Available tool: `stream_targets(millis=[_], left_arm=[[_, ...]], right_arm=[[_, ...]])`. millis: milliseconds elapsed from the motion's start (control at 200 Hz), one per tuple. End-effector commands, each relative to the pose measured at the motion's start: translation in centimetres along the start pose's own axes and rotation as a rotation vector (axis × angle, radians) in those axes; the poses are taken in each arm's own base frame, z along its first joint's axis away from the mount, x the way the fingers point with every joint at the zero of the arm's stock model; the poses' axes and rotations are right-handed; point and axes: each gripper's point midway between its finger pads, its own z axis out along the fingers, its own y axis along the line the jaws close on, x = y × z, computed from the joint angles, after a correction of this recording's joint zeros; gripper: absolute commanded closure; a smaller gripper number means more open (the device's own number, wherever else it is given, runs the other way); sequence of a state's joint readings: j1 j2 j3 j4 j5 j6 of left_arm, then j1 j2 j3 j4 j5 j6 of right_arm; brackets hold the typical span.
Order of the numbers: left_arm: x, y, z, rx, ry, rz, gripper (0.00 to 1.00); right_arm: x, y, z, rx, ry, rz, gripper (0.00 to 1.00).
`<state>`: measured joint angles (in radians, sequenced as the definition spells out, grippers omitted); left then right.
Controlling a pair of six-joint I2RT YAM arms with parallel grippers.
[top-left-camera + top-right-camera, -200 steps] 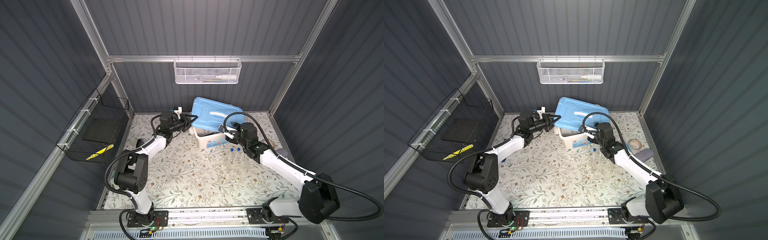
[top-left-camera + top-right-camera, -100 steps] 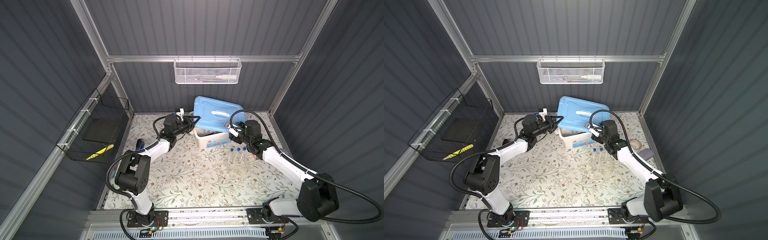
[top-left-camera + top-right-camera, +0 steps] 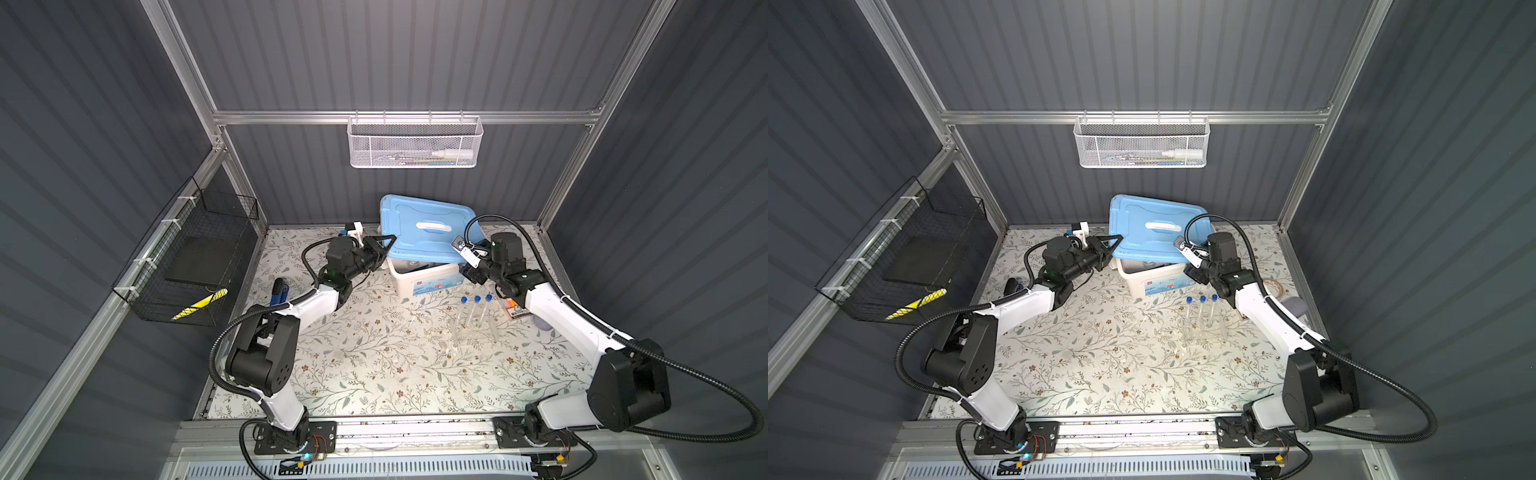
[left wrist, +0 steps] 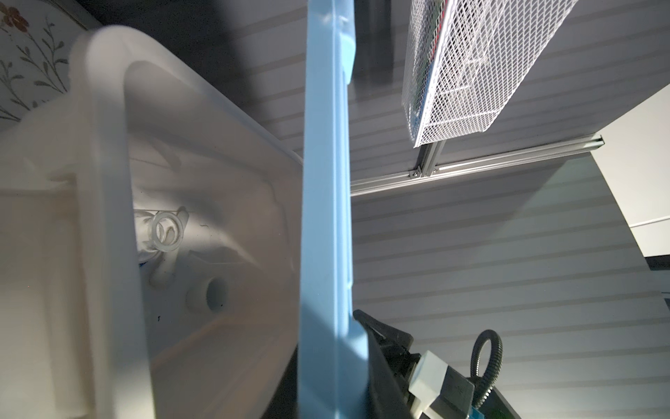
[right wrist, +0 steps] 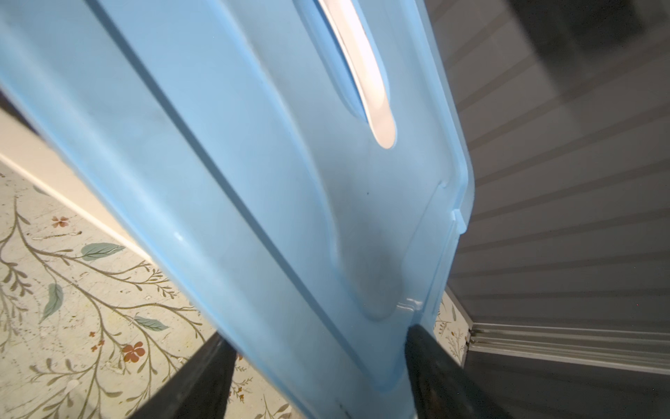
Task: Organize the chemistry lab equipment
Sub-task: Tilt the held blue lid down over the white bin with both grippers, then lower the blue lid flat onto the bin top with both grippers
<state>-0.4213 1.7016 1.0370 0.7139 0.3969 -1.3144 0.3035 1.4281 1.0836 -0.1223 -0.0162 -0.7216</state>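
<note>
A white storage bin (image 3: 424, 282) (image 3: 1150, 282) stands at the back with its blue lid (image 3: 428, 237) (image 3: 1154, 232) tilted over it. My left gripper (image 3: 384, 243) (image 4: 330, 348) is shut on the lid's left edge (image 4: 326, 181). My right gripper (image 3: 471, 274) (image 5: 315, 337) is open, its fingers standing on either side of the lid's right corner (image 5: 253, 181). Three blue-capped test tubes (image 3: 477, 307) (image 3: 1202, 307) stand upright in the clear tube rack (image 3: 473, 332) in front of the bin. A small clear glass vessel (image 4: 165, 232) lies inside the bin (image 4: 101, 217).
A dark blue stapler (image 3: 278, 291) lies on the floral mat at the left. A pack with an orange label (image 3: 514, 309) lies beside the right arm. A white mesh basket (image 3: 415, 143) hangs on the back wall, a black wire basket (image 3: 187, 266) on the left wall.
My left gripper has barely moved, still holding the lid's edge. The right gripper's jaws have widened around the lid's corner and that wrist has drawn back to the right.
</note>
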Motion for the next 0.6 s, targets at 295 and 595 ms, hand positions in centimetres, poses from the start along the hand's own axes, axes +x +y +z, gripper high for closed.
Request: stream_targets(millis=[295,595], left_arm=[[0.8,-1.7,0.2,0.045,-0.106,0.049,0.79],[1.3,-1.0,-0.9,0.011,-0.165,0.054,0.78]], right_arm=[[0.0,-1.5,-0.4,-0.011,-0.002,0.131,0.22],[0.6,-1.4,0.2,-0.043,0.021,0.185,0.21]])
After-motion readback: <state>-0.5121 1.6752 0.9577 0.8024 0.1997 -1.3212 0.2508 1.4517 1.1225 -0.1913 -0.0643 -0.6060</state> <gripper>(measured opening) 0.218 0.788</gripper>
